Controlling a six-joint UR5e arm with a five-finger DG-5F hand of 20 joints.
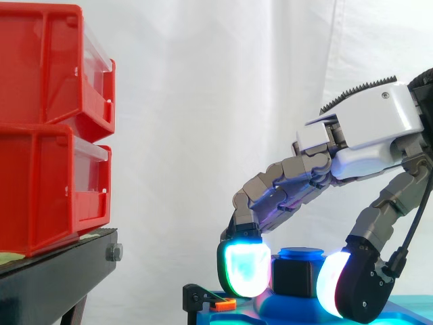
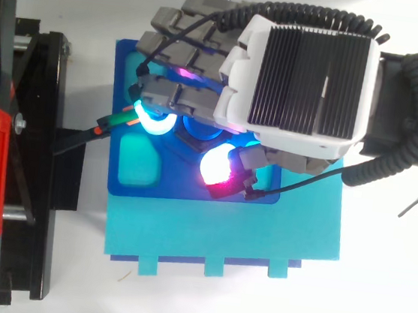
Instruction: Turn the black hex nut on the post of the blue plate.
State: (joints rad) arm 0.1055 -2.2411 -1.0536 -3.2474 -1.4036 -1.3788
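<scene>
Right of centre, low before the curtain (image 1: 216, 101): hand (image 1: 372, 122) reaches in from the right edge, palm high, fingers arched down over the plate (image 2: 183, 185)

Nut (image 1: 292, 276): black block on the post (image 1: 301, 254), just under the post's blue cap, on the raised middle of the plate

Fingers narrow, curled round the nut. One fingertip (image 1: 242, 269), glowing cyan-green, lies against the nut's left face. Thumb pad (image 1: 330, 284), white in side view, lies against its right face. No gap seen on either side

Top view: palm covers much of the plate's upper part. A cyan pad and the magenta-red thumb pad flank the post. Nut mostly hidden there, only a dark edge showing between them

Plate is dark blue and rests on a cyan base (image 2: 260, 238) that sticks out past it toward the view's lower edge. Pale recess (image 2: 139, 162) in the plate, just beside the cyan pad

Orange-and-green plug (image 2: 116, 121) at the plate's left edge, touching a black bracket (image 1: 196, 296)

Far left: two red bins (image 1: 40, 128) stacked on the stand (image 1: 54, 277), well apart from the hand
</scene>
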